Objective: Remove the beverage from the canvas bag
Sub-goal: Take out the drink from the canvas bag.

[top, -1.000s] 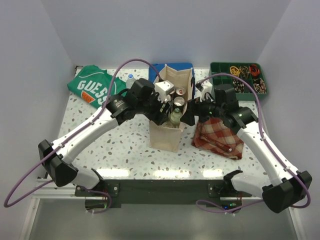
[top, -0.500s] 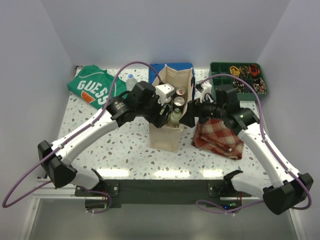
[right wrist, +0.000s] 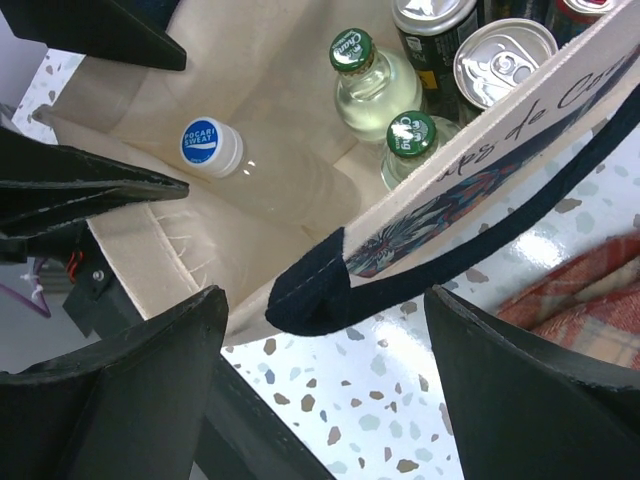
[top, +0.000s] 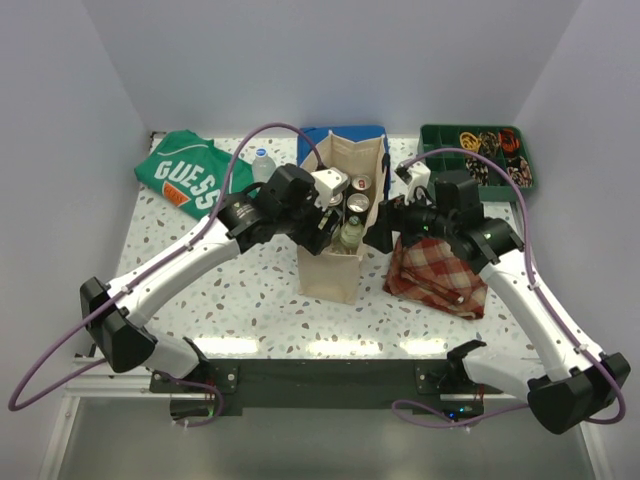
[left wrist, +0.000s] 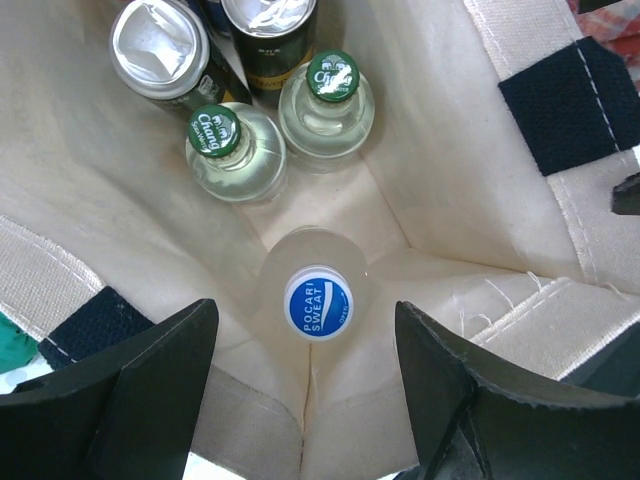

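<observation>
Canvas bag (left wrist: 430, 150) holds 3 capped bottles (left wrist: 317, 300) beside cans (left wrist: 160, 45); both arms' jaws gape released, grasping nothing.

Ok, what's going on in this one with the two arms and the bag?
Both arms are at the upright cream canvas bag with navy handles. The left gripper hangs open over its mouth, lined up above a clear plastic bottle with a blue-and-white cap inside, next to two green-capped glass bottles and some cans. The right gripper, also open, straddles the bag's rim at a handle. Neither gripper holds anything.
</observation>
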Available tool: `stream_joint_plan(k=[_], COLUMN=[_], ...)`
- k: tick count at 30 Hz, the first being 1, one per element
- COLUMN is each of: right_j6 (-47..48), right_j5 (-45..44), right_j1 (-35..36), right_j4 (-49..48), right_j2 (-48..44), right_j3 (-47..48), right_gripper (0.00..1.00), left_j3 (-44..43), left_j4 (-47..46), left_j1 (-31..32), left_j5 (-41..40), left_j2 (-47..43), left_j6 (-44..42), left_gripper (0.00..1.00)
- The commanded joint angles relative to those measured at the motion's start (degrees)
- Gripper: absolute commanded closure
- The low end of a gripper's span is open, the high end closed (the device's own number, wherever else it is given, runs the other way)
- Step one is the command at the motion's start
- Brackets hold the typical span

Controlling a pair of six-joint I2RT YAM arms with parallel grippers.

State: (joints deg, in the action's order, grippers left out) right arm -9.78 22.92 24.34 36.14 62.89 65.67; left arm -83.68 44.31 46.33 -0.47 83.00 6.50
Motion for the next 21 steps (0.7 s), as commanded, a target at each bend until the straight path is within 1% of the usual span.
stream_joint_plan(k=[1,8,21], right_j6=[0.20,0.64,1.96], right_j5=[-1.74,-2.00,-3.93], right_j1=[0.18,0.10,0.18], right_j4=[-0.02,0.16,1.92], right_j2=[-1.46,-1.46,-2.25], right_j3=[2.36,2.27,2.53], right_gripper=[0.16,0.16,0.15], left_j3=[-1.57,-1.40,-1.05], left_j4=[1.48,1.13,1.12], left_j1=[0.26,0.26,0.26], left_j5=[-3.22,-6.82,-6.65], left_j2=[0.23,0.84,2.86], left_j6=[0.97,1.41,2.64], left_gripper=[0.23,0.20,0.20])
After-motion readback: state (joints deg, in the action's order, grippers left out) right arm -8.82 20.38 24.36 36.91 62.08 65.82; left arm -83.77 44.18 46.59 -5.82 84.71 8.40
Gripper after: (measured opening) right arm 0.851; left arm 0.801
